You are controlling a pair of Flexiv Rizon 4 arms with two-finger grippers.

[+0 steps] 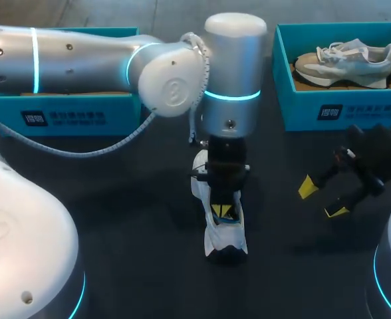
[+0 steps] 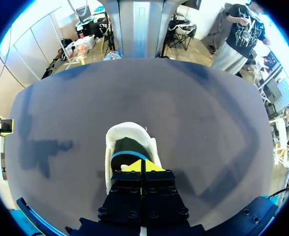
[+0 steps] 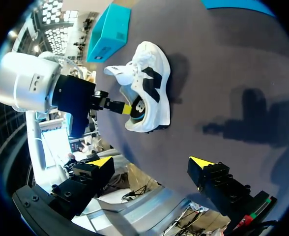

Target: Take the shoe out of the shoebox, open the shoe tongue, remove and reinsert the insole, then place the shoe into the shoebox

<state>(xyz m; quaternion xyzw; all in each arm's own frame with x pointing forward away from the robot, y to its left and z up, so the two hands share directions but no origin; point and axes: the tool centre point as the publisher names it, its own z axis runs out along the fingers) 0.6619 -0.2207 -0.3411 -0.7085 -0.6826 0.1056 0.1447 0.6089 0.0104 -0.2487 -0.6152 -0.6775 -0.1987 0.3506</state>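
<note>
A white shoe with black panels (image 1: 226, 238) stands on the dark table in the middle; it also shows in the left wrist view (image 2: 129, 133) and the right wrist view (image 3: 154, 88). My left gripper (image 1: 223, 212) points down at a slant into its opening, and its fingers (image 2: 142, 166) are shut, the tips against the dark lining. Whether anything thin is pinched there is hidden. My right gripper (image 1: 322, 200) hangs open to the shoe's right, apart from it. In its own view the right gripper (image 3: 152, 162) holds nothing, and the shoe lies ahead of it.
A teal shoebox (image 1: 342, 109) at the back right holds a grey shoe (image 1: 345, 61). A second teal shoebox (image 1: 62, 109) stands at the back left, partly behind my left arm, and its corner shows beyond the shoe (image 3: 107, 32).
</note>
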